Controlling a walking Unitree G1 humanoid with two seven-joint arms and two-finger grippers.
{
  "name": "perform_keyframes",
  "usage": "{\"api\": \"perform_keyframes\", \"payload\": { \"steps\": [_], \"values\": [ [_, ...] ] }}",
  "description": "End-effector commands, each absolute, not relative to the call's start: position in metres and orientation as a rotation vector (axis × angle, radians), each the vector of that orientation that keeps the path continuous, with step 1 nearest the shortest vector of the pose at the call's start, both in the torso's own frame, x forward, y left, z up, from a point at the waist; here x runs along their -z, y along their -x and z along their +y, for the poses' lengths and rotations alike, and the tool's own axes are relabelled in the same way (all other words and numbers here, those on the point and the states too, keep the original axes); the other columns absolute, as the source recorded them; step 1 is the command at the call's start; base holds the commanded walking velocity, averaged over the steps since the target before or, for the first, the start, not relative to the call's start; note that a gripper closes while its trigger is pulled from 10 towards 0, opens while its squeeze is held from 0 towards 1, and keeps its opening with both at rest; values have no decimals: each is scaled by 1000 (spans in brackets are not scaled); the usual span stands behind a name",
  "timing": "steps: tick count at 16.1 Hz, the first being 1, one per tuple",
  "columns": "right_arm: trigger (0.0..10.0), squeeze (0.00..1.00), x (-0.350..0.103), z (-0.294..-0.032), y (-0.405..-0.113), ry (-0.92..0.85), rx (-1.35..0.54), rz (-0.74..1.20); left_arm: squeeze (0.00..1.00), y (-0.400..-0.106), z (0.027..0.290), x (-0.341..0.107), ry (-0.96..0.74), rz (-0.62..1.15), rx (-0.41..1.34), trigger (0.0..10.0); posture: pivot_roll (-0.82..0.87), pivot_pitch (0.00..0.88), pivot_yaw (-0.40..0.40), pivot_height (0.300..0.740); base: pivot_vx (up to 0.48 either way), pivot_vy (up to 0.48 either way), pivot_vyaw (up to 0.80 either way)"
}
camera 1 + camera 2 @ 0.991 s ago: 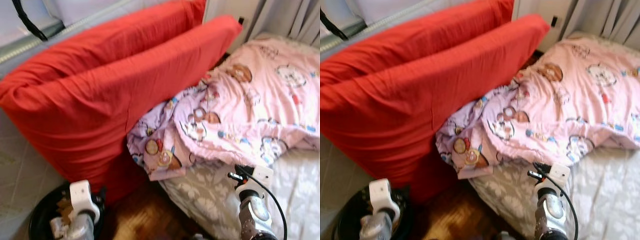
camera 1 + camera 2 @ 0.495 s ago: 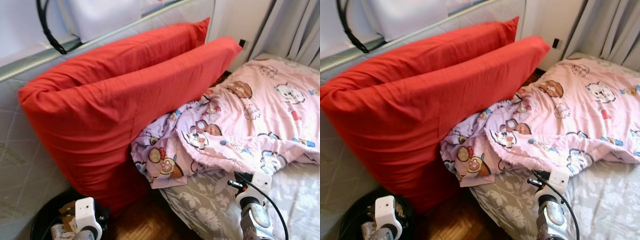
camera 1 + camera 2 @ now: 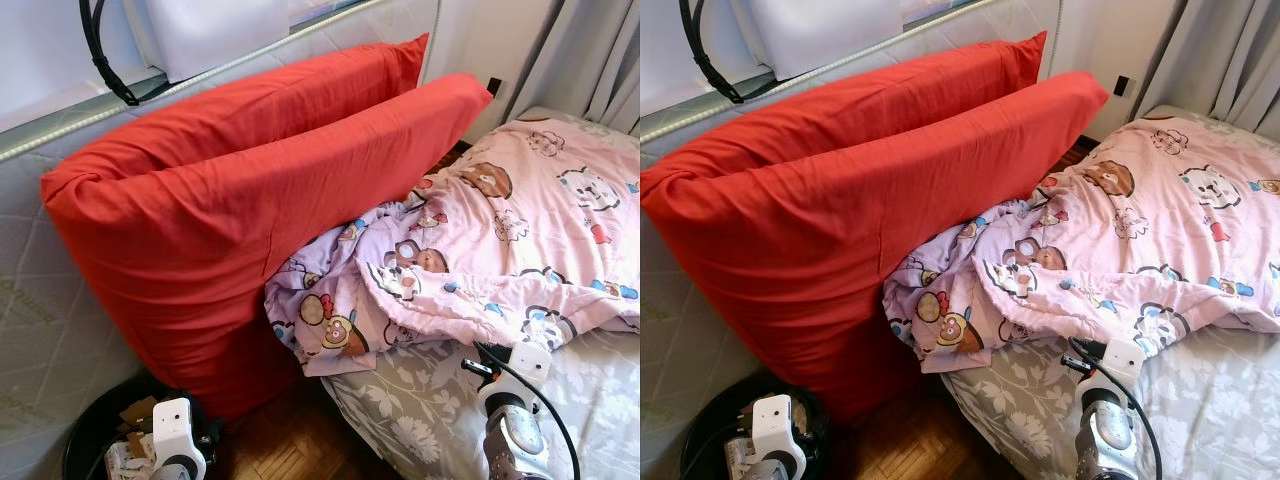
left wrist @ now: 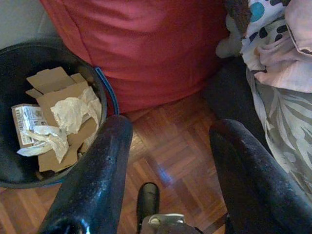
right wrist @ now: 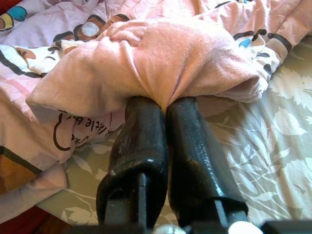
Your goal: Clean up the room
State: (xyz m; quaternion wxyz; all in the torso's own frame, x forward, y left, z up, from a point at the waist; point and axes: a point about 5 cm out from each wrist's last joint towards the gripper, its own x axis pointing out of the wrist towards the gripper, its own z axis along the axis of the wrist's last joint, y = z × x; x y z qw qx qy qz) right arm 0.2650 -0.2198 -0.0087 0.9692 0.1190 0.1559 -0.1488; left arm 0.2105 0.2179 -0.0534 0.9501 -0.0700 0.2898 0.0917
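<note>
Right gripper pinches 1 pink blanket lettered "ittle"; left gripper spread wide beside 1 folded red mattress.

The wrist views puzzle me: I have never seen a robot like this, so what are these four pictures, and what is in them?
The two wide pictures come from a pair of cameras on the head of a walking humanoid robot, looking down at a bedroom. The two close pictures come from a camera on each wrist, looking along that hand's two black fingers.

A pink cartoon-print blanket lies crumpled on a bed with a grey floral sheet. One big folded red mattress leans against an upright grey mattress beside it.

The left hand is open and holds nothing. It hangs over the wooden floor next to a black bin holding cardboard and crumpled paper.

The right hand is shut, with its tips tucked under a fold of the blanket. It is pinching the cloth.
</note>
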Motion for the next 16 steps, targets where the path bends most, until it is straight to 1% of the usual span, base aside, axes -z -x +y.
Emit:
{"api": "perform_keyframes", "payload": {
  "steps": [1, 14, 16],
  "values": [
    [10000, 0, 11, -219, -262, -234, 305, 322, 0, -202, 221, 58, 130, 615, -185, 10000, 34, 129, 8, 740, 0, 0, 0],
    [10000, 0, 11, -222, -261, -196, 326, 329, 0, -193, 226, 62, 126, 640, -187, 10000, 39, 127, 10, 740, 0, 0, 0],
    [10000, 0, 10, -223, -262, -182, 323, 327, 0, -193, 225, 62, 128, 642, -183, 10000, 36, 123, 9, 740, -244, 0, 0]
  ]
}}
